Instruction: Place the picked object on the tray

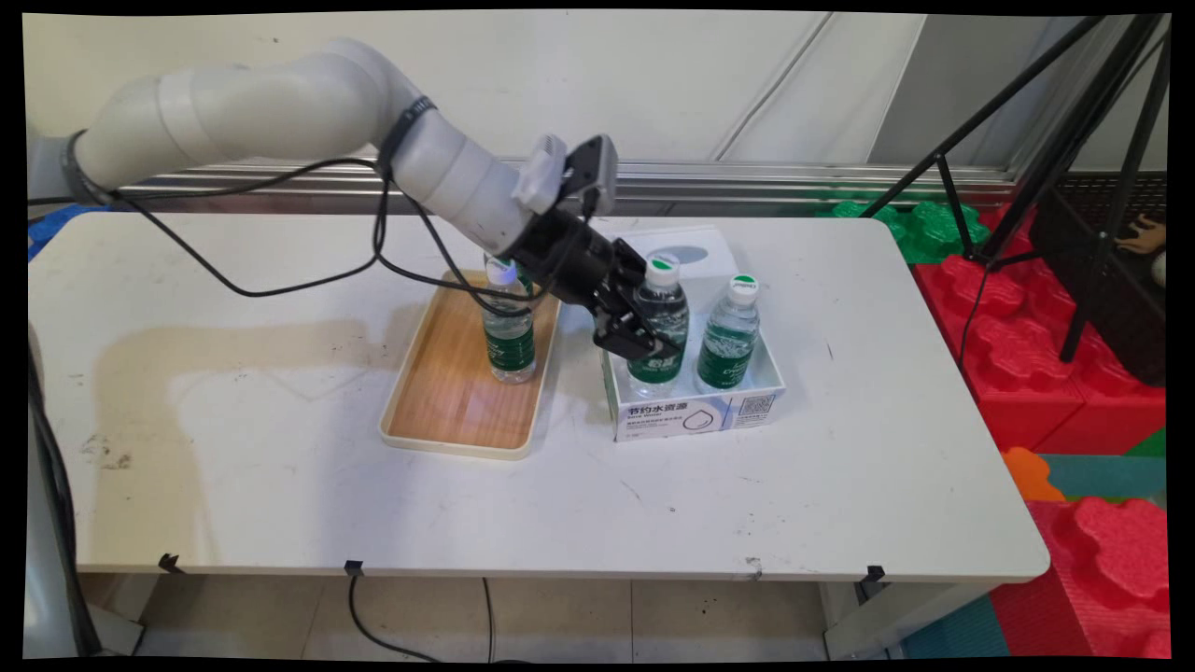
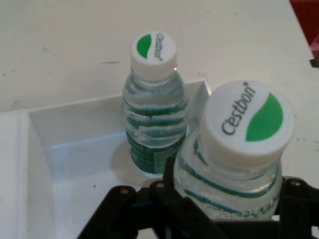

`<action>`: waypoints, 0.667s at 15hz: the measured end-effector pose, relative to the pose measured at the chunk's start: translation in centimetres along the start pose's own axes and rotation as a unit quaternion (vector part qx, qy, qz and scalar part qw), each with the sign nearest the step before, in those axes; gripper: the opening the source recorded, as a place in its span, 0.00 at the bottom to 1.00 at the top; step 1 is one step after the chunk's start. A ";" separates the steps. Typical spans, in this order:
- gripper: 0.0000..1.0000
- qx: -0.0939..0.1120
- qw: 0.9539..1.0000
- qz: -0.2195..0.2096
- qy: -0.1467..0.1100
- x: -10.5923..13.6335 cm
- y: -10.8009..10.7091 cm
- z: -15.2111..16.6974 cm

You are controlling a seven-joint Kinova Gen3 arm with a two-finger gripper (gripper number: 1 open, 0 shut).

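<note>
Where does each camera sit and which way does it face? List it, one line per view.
Main view: fixed above the white table's near side, looking down across to the wall; shows the white arm and black claw.
Hand view: on the hand, looking along the claw at the nearer clear green-labelled water bottle; shows black linkage.
Shared: that bottle, the farther bottle, the white cardboard box.

The arm is white, built of rounded tubular links ringed by dark bands. Black cables loop beneath it. Beside its wrist sits a grey camera block, then the black gripper, apparently a hinged linkage.
</note>
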 end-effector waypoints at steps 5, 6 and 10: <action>0.00 0.000 1.000 0.009 0.012 0.5 0.9 -4.2; 0.00 0.000 1.000 0.010 0.015 0.5 1.1 -5.1; 0.00 -0.001 1.000 0.016 0.019 0.6 1.8 -8.5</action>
